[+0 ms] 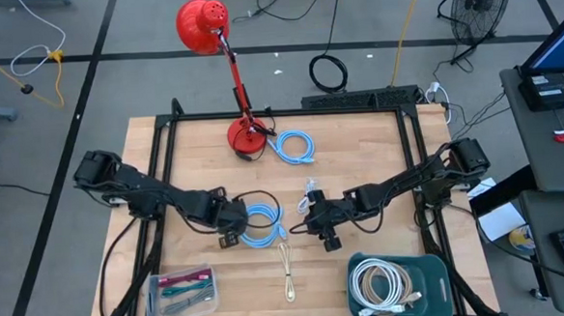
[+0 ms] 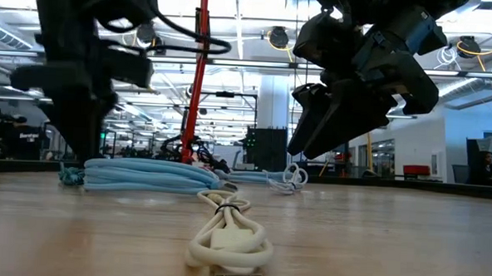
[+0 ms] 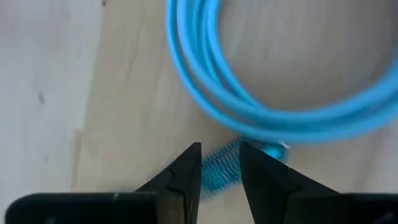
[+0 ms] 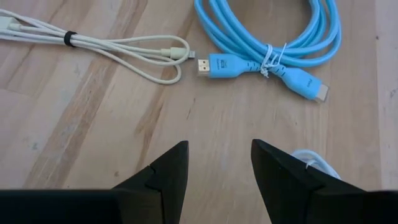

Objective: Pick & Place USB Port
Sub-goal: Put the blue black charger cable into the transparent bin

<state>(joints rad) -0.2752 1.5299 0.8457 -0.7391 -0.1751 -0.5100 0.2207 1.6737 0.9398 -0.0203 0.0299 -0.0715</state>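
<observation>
The white USB cable (image 1: pixel 287 269) lies bundled on the wooden table (image 1: pixel 359 144), at 6 o'clock from the blue coil (image 1: pixel 262 224). A red lamp (image 1: pixel 221 55) stands at 12, bins at 6. The left gripper (image 3: pixel 219 169) sits low, narrowly parted astride a teal braided cable at the blue coil's edge; the right gripper (image 4: pixel 219 163) hovers wide, empty.

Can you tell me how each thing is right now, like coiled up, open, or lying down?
Left gripper: open, low over a teal braided cable at the blue cable's edge.
Right gripper: open, empty, above bare wood.
Blue cable: coiled, flat on the table.
Second blue cable: coiled, by the lamp base.
White cable: bundled, lying flat.
Red lamp: standing upright.
Teal bin: holding coiled white cables.
Clear box: holding small items.
</observation>
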